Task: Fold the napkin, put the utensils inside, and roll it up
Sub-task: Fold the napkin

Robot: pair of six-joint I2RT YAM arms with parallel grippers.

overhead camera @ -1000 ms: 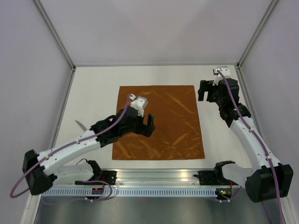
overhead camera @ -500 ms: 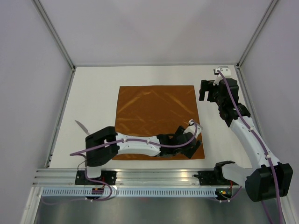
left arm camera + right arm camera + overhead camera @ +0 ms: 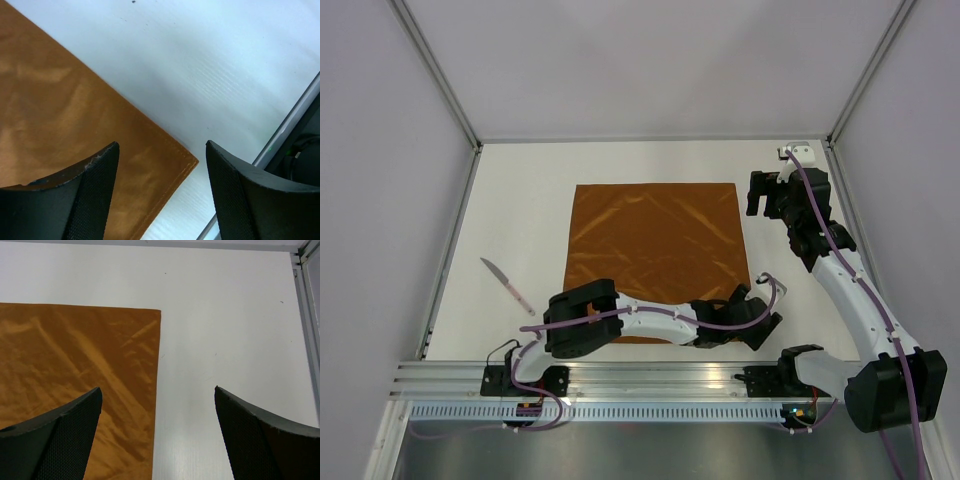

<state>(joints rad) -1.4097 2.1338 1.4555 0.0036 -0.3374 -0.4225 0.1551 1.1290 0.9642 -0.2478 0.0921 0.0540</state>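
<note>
**Napkin flat and square-on, both grippers spread over its right-hand corners**

From my station the napkin (image 3: 655, 250) lies spread flat on the white table (image 3: 520, 200), unfolded. It is square, so I can pick out no long axis. Its edges run parallel to the table's edges, one side facing the arm bases.

The cloth is rust-orange with a slight sheen. Soft creases cross it diagonally and catch the light, and the left wrist view shows a stitched hem along the border.

The left gripper (image 3: 161, 150) has its fingers spread wide, with nothing between them. The napkin's near right corner sits directly below the gap. Cloth runs under the left-hand finger (image 3: 95, 190) and bare table lies under the other. I cannot tell whether the fingertips touch the fabric.

The right gripper (image 3: 157, 390) is also wide apart and empty. The far right corner of the napkin lies ahead of its gap, about midway between its fingers.

A knife (image 3: 507, 285) rests on the table well away from the left gripper, beyond the napkin's left edge.
</note>
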